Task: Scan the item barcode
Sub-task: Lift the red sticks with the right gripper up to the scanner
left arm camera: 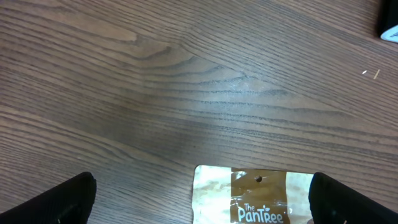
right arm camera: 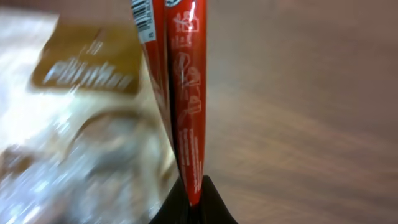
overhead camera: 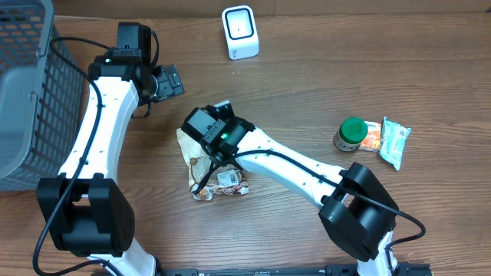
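At the middle of the wooden tabletop (overhead camera: 322, 69), the right arm (overhead camera: 299, 165) reaches in from the near right corner, and the right jaws are clenched on the thin edge of a red packet (right arm camera: 189, 93). Seen from the wrist, that packet stands edge-on from the pinch, with white print down its side and a small barcode (right arm camera: 143, 15) near its far end. It is lifted off the wood. Below it, clear of it, lies a clear and brown snack bag (left arm camera: 255, 196) with the word "Pantree" on its label. It is blurred in the right wrist's view but sharp from the left wrist. The left arm (overhead camera: 100, 123) stands at the left side, next to a grey mesh basket (overhead camera: 31, 92). The left jaws are released and spread wide over bare wood, one dark finger (left arm camera: 56, 202) at each lower corner of the wrist view, with the top of the snack bag between them and touching neither. A white scanner (overhead camera: 239, 32) sits upright at the far edge of the tabletop, well apart from the held packet. Off to the right are a small jar with a green lid (overhead camera: 353, 132), an orange sachet (overhead camera: 372, 136) just beside it, and a pale green sachet (overhead camera: 396, 142) next to that.
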